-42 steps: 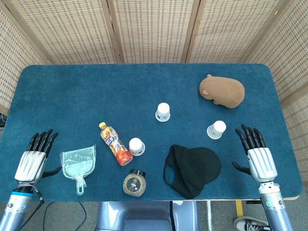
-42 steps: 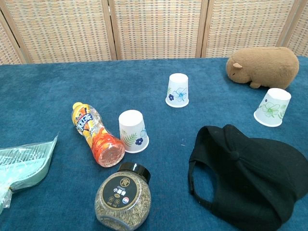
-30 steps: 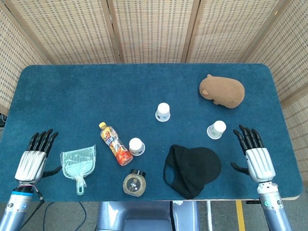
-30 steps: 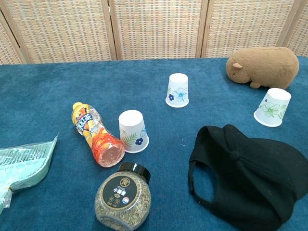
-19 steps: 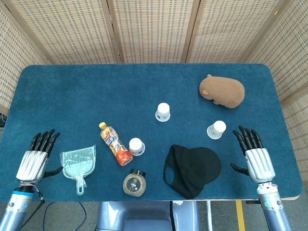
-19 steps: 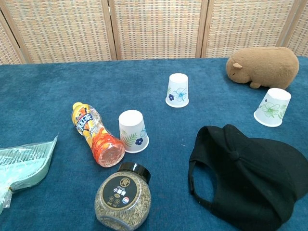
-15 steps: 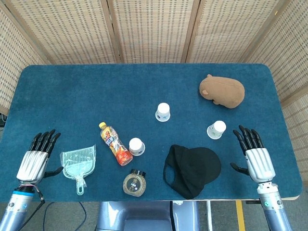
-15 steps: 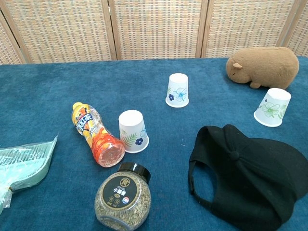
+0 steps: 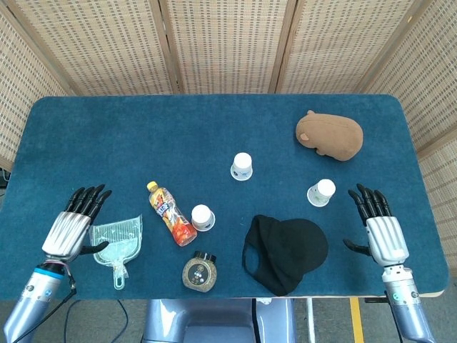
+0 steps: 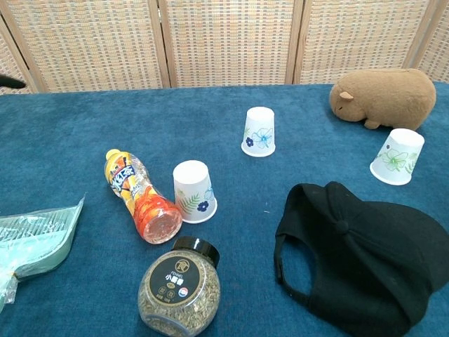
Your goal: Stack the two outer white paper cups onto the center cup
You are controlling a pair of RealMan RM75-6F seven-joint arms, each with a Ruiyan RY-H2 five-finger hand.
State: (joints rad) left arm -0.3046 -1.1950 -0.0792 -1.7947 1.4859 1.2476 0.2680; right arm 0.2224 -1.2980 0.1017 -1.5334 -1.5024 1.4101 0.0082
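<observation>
Since a moment ago my left hand (image 9: 73,227) has slid inward toward the pale green dustpan (image 9: 114,241) and now hangs just beside its left edge, fingers spread and holding nothing; my right hand (image 9: 382,232) has hardly shifted and sits near the table's right edge, fingers likewise spread and empty. All three white paper cups stand upside down and well apart on the blue table (image 9: 128,136): the center cup (image 9: 242,166) near the middle, the left cup (image 9: 203,217) just beside the base of the orange drink bottle (image 9: 171,213) lying on its side, and the right cup (image 9: 322,192) near my right hand, below the brown plush toy (image 9: 329,133). A black cap (image 9: 285,252) lies between the outer cups, with a seed-filled jar (image 9: 199,271) to its left.
</observation>
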